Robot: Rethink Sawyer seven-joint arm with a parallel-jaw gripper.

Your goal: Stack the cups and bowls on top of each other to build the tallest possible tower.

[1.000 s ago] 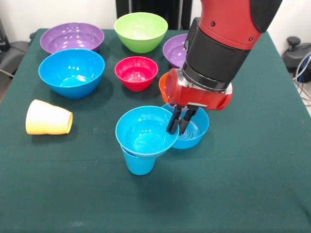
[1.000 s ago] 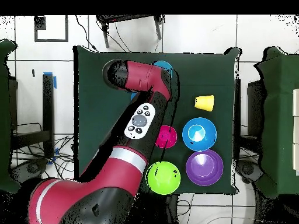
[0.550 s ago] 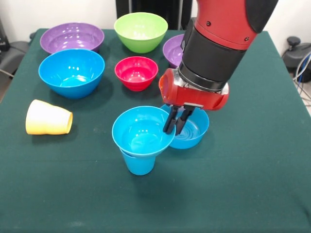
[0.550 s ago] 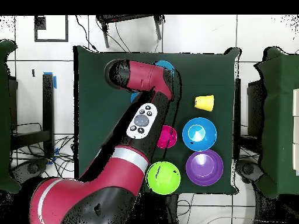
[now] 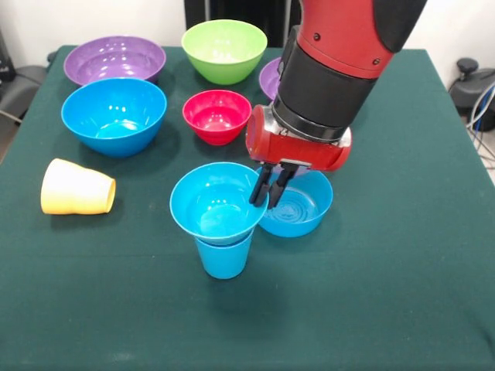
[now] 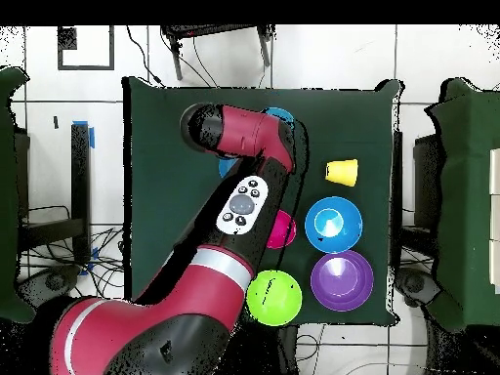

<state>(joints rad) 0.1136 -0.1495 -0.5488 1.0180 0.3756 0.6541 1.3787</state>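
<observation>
My gripper (image 5: 267, 189): I am pinching the right rim of the blue bowl (image 5: 217, 203).
Blue bowl: it is sitting in the mouth of the upright sky-blue cup (image 5: 223, 257).
Yellow cup (image 5: 76, 188): it is lying on its side, well apart to the left.

front view looks close across the table (image 5: 433, 309); overhead view looks straight down, farther; both share the table.

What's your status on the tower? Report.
Tool shut on blue bowl's rim. Bowl sits in blue cup, tower upright. Second blue bowl close beside it. Yellow cup on its side, apart.
</observation>
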